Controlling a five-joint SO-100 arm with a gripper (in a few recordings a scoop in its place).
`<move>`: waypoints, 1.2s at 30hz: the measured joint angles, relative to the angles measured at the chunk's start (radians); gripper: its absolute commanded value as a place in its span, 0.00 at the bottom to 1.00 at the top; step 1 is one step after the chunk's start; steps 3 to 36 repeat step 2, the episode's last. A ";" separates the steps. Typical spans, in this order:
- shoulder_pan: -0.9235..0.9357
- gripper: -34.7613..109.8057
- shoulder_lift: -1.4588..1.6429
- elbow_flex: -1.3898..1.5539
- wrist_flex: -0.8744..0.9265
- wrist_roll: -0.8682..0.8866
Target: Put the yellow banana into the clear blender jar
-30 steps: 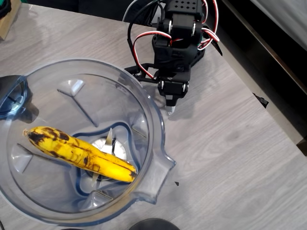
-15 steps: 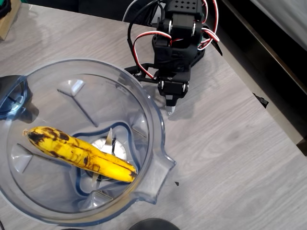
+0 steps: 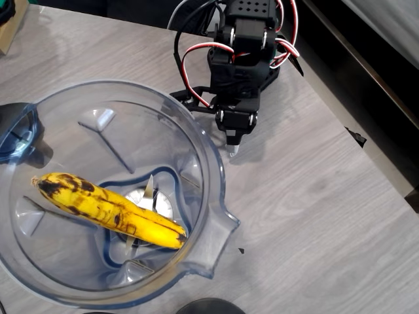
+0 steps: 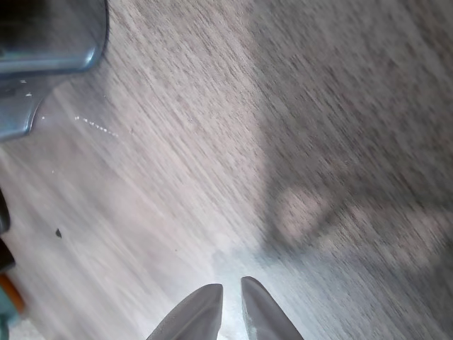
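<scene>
Banana in the jar, arm clear of it.

The spotted yellow banana (image 3: 108,210) lies across the steel blade inside the clear blue-tinted blender jar (image 3: 219,226), lower left; the black gripper (image 3: 232,149), upper centre, holds nothing, jaws nearly together. The task looks complete.

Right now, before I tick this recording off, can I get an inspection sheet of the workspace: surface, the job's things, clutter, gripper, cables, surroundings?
Surface: grey wood-grain table, a few small dark specks on it.
Job's things: yellow banana lies inside the clear blender jar, resting across the steel blade at the bottom.
Clutter: dark blue-tinted lid piece at the jar's left edge; a dark round object at the bottom edge.
Gripper: gripper beside the jar's rim, tips nearly together, holding nothing.
Cables: red, white and black wires looped over the arm.
Surroundings: dark gap past the table's right edge.
</scene>
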 measured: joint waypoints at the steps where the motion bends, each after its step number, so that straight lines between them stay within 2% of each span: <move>1: 0.000 0.24 0.000 0.000 0.000 0.000; 36: 0.000 0.24 0.000 0.000 0.000 0.000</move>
